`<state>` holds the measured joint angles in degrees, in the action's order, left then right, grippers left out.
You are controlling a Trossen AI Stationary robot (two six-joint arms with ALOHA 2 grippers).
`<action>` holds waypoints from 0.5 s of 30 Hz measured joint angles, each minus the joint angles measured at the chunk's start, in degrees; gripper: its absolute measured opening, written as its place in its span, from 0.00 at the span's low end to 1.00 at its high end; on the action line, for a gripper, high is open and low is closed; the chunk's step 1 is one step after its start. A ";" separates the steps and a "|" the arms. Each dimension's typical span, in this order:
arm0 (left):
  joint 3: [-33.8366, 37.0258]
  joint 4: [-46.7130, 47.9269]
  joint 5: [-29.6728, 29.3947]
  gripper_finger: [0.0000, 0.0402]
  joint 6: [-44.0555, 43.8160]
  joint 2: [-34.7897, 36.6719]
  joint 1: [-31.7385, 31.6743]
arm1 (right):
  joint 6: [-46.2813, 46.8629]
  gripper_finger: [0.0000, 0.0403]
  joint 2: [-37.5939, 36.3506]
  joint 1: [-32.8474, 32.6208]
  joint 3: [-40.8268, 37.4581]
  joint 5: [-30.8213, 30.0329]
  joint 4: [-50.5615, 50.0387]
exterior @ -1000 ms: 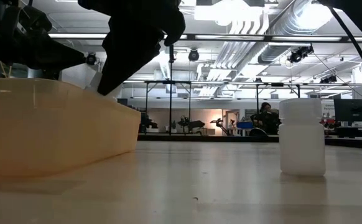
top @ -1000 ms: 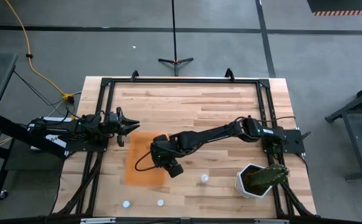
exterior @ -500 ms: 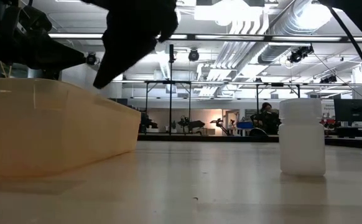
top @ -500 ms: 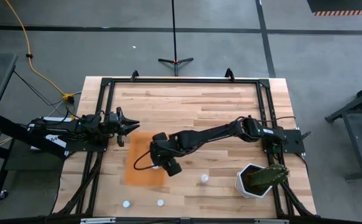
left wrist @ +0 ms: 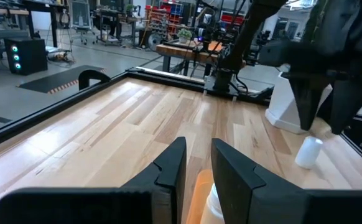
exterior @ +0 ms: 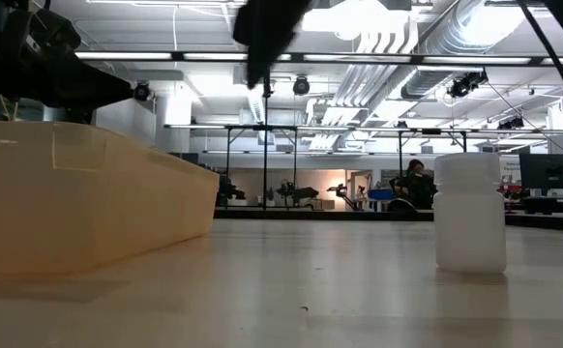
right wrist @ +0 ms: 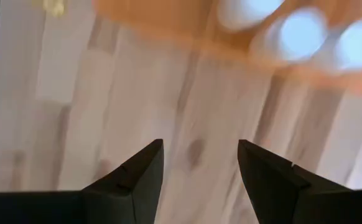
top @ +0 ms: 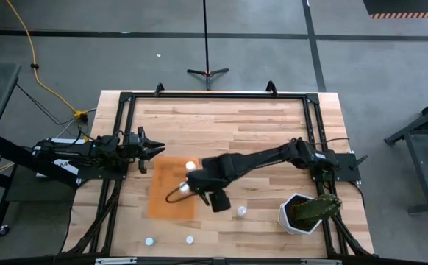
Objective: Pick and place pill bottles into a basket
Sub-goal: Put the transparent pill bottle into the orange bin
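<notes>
Hovering with the right gripper (top: pixel 220 202) over bare wood just beside the basket (top: pixel 162 199), on the side facing the white pot with a green plant (top: pixel 298 213). Holding its fingers (right wrist: pixel 137 177) spread wide, with nothing between them. Looking down past those fingers at wood grain and the orange edge of the basket, with three blurred white round shapes, the pill bottles (right wrist: pixel 302 34), lying inside beyond it. Showing two of them from above as well: one bottle in the basket (top: pixel 190 165) near the far edge, and a second white spot (top: pixel 187 185) close under the right arm's wrist.

Leaving a lone pill bottle (top: pixel 241 211) standing upright on the table near the right gripper, between it and the pot, apart from the fingers. Catching the same bottle at table height (exterior: pixel 470 213), well clear of the basket's translucent wall (exterior: pixel 88 203), with the dark gripper hanging high above the space between them. Leaving two more bottles (top: pixel 149 241) (top: pixel 190 239) upright on the wood near the table's front edge, outside the basket and well away from either gripper.

Holding the left gripper (top: pixel 160 149) raised at the basket's far left corner, pointing across the table. Keeping its fingers (left wrist: pixel 168 168) only narrowly apart, gripping nothing, with a sliver of orange and white showing through the gap.
</notes>
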<state>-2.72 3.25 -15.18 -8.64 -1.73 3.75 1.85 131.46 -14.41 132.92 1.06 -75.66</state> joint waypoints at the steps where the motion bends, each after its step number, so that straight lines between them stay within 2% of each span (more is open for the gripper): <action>1: 0.00 0.00 0.00 0.28 0.00 0.00 0.00 | 1.52 0.48 0.04 -0.72 0.00 -0.05 -1.23; 10: 0.01 0.00 0.03 0.28 -0.02 0.00 0.02 | 13.64 0.48 0.04 -8.77 0.02 0.58 -7.11; 15: 0.00 0.00 0.03 0.28 -0.02 0.00 0.01 | 19.84 0.48 0.12 -13.30 -0.85 -4.64 -9.32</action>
<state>-2.72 3.25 -15.15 -8.67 -1.74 3.76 21.68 131.58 -27.70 132.07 -3.58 -84.98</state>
